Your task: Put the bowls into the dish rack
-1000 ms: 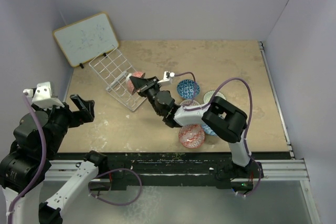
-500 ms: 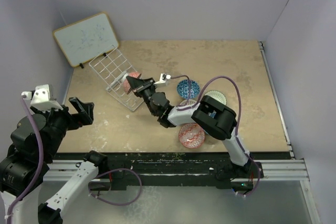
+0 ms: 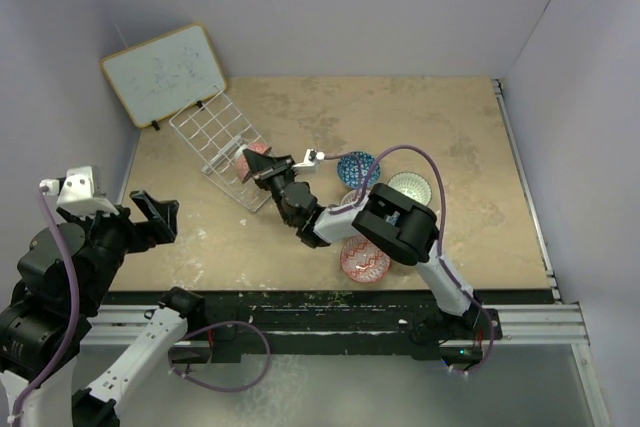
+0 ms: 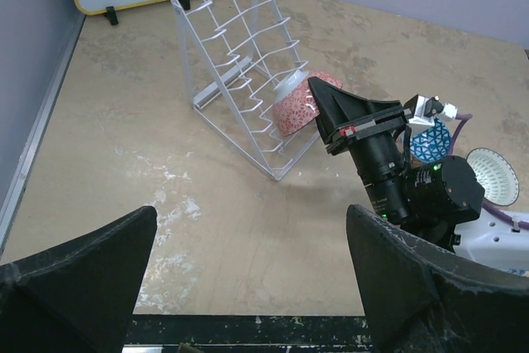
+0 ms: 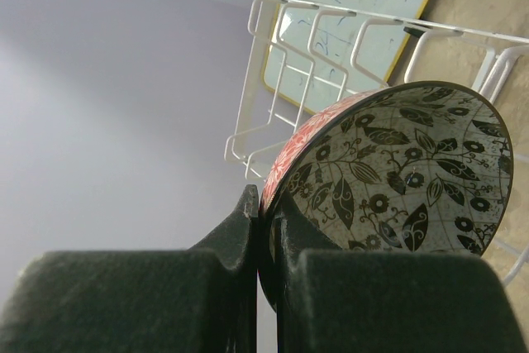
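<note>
One red bowl (image 5: 388, 171) sits pinched in the right gripper (image 5: 263, 212), dish rack (image 4: 240, 55) just ahead; the left gripper (image 4: 252, 221) is spread wide.

Noted red bowl (image 4: 296, 105) on edge, leaf-patterned inside, at lower wires of tilted white rack (image 4: 235, 51). Seen apart, to its right: blue bowl (image 3: 357, 169), white bowl (image 3: 408, 187), red-patterned bowl (image 3: 365, 259).
</note>
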You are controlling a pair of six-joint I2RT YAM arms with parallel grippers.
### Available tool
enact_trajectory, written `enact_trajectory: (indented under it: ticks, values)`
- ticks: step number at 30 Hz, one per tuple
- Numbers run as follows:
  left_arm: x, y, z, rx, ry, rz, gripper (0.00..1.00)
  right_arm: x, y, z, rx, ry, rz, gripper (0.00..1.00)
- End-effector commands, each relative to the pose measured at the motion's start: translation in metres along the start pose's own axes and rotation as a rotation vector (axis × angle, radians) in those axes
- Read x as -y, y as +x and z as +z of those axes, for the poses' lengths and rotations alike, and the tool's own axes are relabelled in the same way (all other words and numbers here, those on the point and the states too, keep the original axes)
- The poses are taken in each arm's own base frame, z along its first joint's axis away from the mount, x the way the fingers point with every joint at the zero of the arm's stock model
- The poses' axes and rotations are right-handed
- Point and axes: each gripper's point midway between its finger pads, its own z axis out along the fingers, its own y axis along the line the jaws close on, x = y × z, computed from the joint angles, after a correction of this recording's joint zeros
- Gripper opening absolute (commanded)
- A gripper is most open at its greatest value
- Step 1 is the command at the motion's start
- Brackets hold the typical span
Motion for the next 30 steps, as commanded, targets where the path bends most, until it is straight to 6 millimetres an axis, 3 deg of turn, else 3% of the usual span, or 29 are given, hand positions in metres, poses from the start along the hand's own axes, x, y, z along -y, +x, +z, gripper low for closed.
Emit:
enact_trajectory:
  ticks: [1, 19, 30]
  values:
    - [0.001, -0.007, -0.008, 0.031, 0.024, 0.008, 0.99, -0.057, -0.020, 0.010, 0.106, -0.134, 0.164, 0.00]
    - [0.000, 0.001, -0.008, 0.027, 0.035, 0.013, 0.99, -0.011, -0.006, 0.014, 0.091, -0.090, 0.179, 0.00]
    - [-0.001, 0.001, -0.009, 0.033, 0.034, 0.013, 0.99, -0.003, -0.030, 0.035, 0.057, -0.101, 0.132, 0.00]
